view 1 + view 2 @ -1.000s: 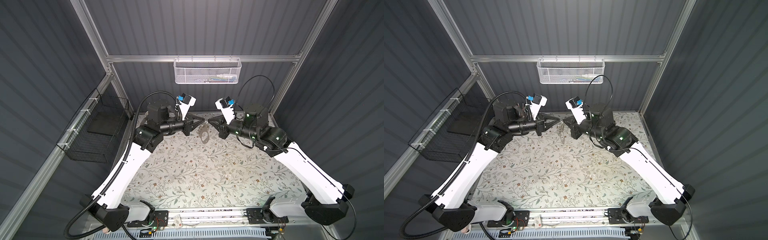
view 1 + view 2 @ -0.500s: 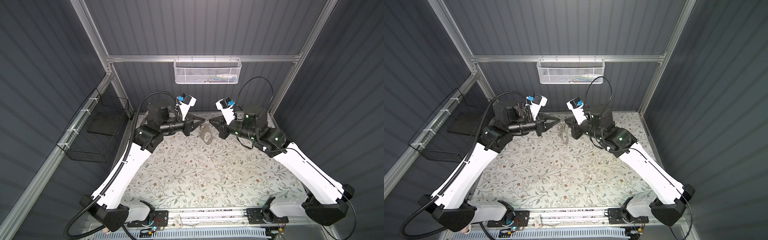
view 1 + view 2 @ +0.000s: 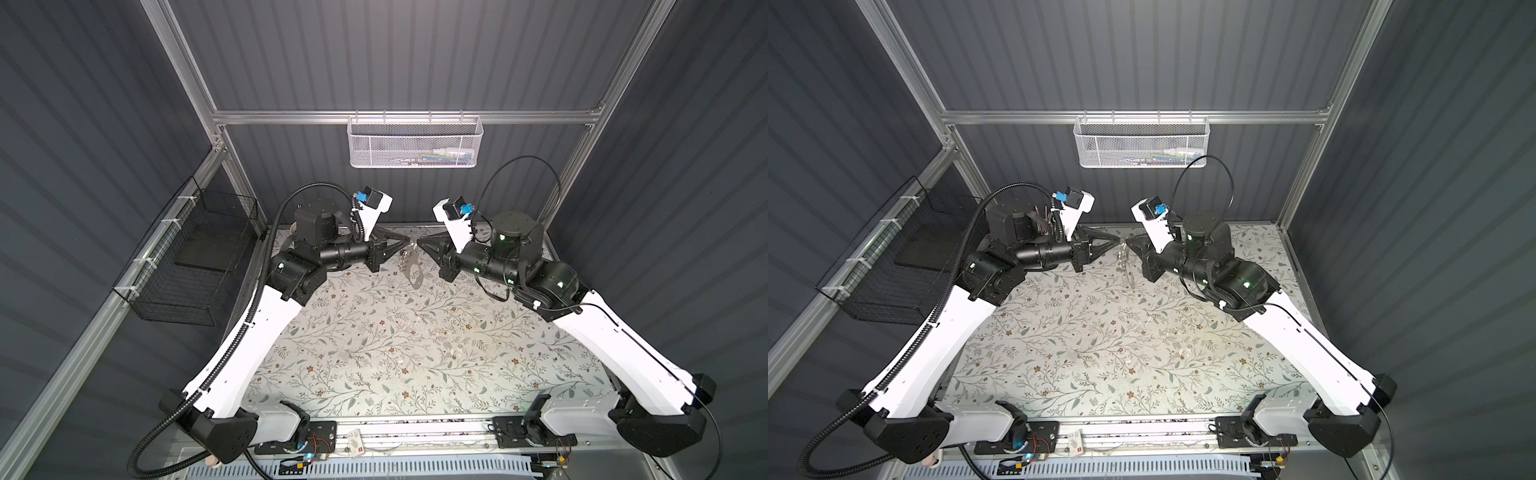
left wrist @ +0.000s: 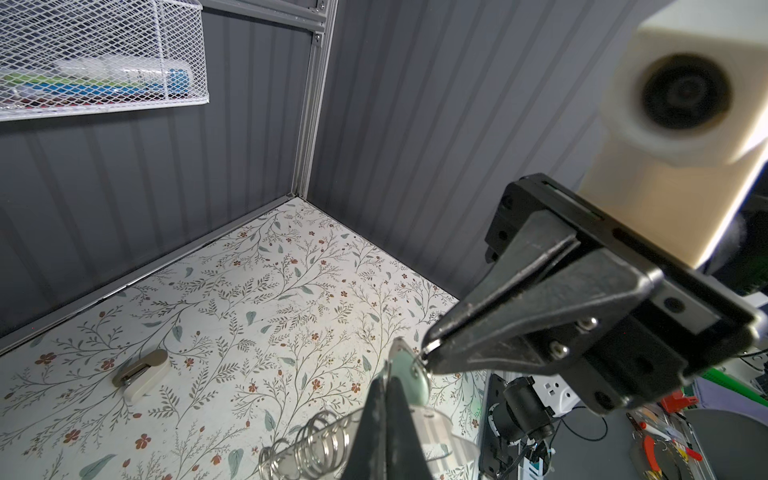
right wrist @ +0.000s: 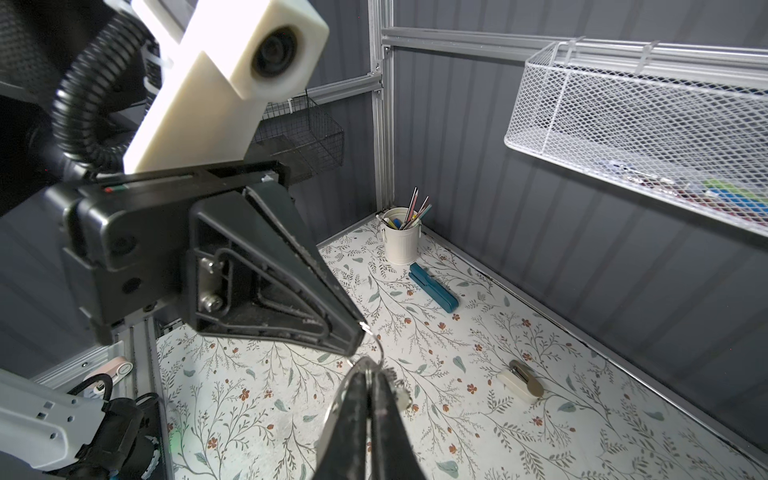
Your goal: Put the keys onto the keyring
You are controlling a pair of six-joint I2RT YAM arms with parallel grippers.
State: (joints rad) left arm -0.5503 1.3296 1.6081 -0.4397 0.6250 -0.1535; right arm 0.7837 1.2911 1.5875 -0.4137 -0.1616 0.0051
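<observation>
Gripping keys (image 4: 417, 386), left gripper (image 4: 384, 380), keyring (image 4: 318, 442) partly hidden

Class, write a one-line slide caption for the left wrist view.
The left gripper pinches the mint-tagged keys, tip to tip with the shut right gripper, the keyring alongside.

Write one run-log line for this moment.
left tool: shut on keys | right tool: shut on keyring | tips close together
</observation>
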